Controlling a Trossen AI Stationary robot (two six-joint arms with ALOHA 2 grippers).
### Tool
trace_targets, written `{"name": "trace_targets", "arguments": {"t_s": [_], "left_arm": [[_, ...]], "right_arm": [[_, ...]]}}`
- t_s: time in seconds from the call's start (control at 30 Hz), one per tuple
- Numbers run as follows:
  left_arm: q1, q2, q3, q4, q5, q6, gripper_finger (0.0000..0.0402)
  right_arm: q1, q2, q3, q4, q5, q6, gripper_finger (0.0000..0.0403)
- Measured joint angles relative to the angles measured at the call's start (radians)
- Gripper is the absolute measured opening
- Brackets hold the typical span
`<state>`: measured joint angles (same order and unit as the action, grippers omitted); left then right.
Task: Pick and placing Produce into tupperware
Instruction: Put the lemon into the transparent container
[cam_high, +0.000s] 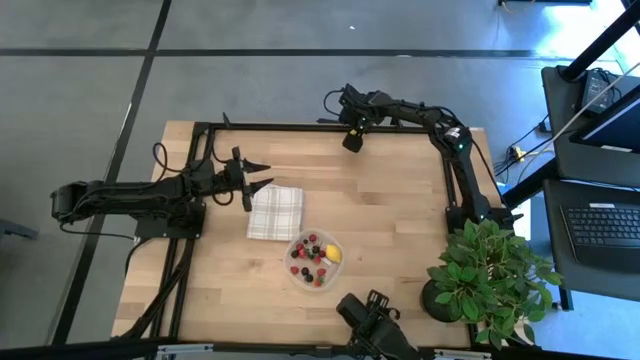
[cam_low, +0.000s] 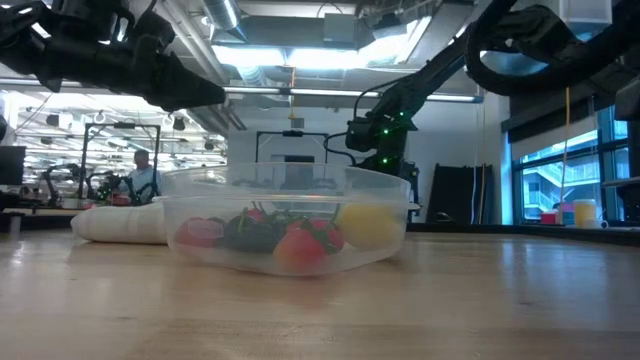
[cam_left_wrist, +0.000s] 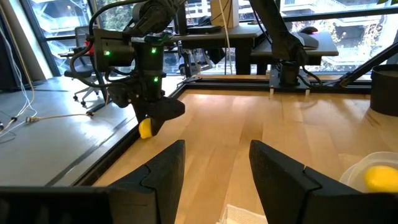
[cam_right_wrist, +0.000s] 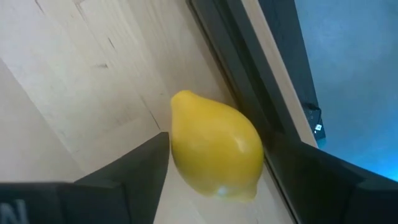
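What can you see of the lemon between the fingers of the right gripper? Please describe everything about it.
The lemon is small, bright yellow and smooth, slightly glossy, oval with a pointed tip. It sits between the two dark fingers of the right gripper, at the far edge of the wooden table, beside the black frame rail. It rests on the wood; whether the fingers already press it cannot be told.
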<state>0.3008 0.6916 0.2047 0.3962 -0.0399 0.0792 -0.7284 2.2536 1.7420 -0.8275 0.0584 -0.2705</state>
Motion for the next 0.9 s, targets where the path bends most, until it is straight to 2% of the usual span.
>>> {"name": "trace_targets", "arguments": {"t_s": [0.33,0.4,0.5,0.9], "left_arm": [[0.0,0.0,0.0,0.0,0.0,0.0,0.0173],[0.0,0.0,0.0,0.0,0.0,0.0,0.0173],[0.0,0.0,0.0,-0.001,0.0,0.0,0.0173],[0.0,0.0,0.0,-0.006,0.0,0.0,0.0173]], "right_arm": [[0.034,0.001,-0.002,-0.01,0.013,0.002,0.0265],[0.041,0.007,-0.008,-0.025,-0.047,0.008,0.0265],[0.055,0.007,-0.007,-0.025,-0.052,0.013,0.0264],[0.07,0.007,-0.007,-0.007,-0.022,-0.001,0.0264]]}}
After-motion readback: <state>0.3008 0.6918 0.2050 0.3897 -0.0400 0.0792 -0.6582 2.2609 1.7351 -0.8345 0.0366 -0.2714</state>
